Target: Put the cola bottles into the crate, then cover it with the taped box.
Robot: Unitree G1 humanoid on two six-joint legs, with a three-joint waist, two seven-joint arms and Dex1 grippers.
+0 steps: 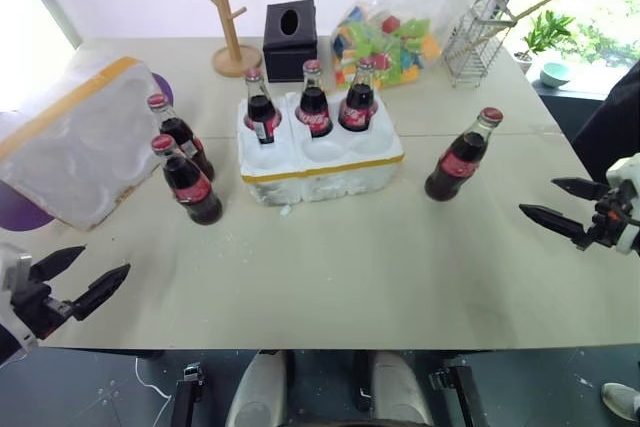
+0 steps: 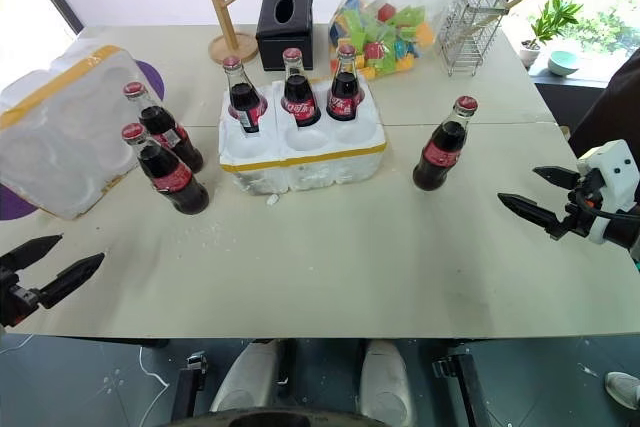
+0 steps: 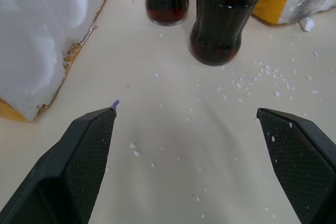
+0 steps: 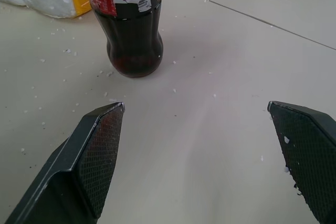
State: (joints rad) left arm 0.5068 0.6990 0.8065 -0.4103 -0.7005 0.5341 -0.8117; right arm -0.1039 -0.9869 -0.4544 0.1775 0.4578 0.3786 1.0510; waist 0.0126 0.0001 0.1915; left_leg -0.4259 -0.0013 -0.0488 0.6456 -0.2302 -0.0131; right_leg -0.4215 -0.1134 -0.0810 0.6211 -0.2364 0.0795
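Three cola bottles [image 1: 314, 105] fill the crate's [image 1: 320, 162] back wells.

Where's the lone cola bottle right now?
The lone bottle stands upright on the table's right side, apart from the crate, ahead of the open right claw.

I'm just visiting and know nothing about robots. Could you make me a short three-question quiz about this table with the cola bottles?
1. How many cola bottles stand in the crate?
2. True or false: the left gripper is shut on a bottle.
3. Which bottle stands nearest the right gripper: A) the lone bottle right of the crate, B) a bottle beside the taped box?

Key:
1. Three, in the back row; three more stand on the table.
2. False; both grippers are open and hold nothing.
3. A.
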